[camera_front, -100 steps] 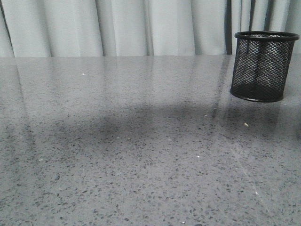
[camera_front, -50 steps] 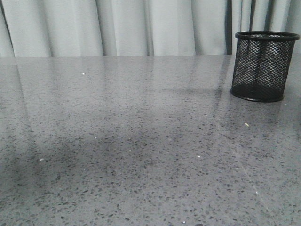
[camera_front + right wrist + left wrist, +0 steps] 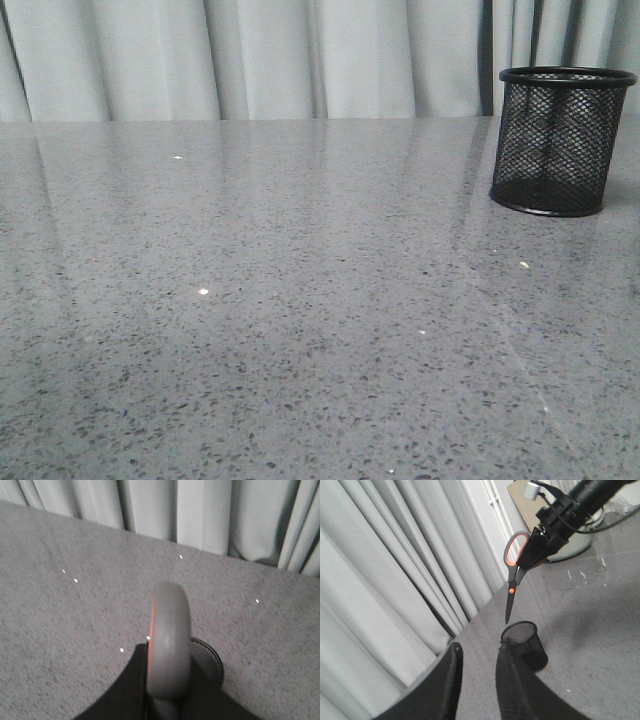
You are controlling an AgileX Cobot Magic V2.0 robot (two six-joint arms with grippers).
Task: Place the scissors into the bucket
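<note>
The right gripper [image 3: 536, 550] pinches the scissors [image 3: 513, 575], blades down just above the bucket [image 3: 524, 644] near the counter [image 3: 300, 330] edge. Left fingers [image 3: 512, 690] are spread, partly hiding the bucket.

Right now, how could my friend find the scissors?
Start at the grey table and find the black mesh bucket by the curtains. Just above it, the right gripper holds the scissors point down. They have orange-lined handles and an orange dot.
</note>
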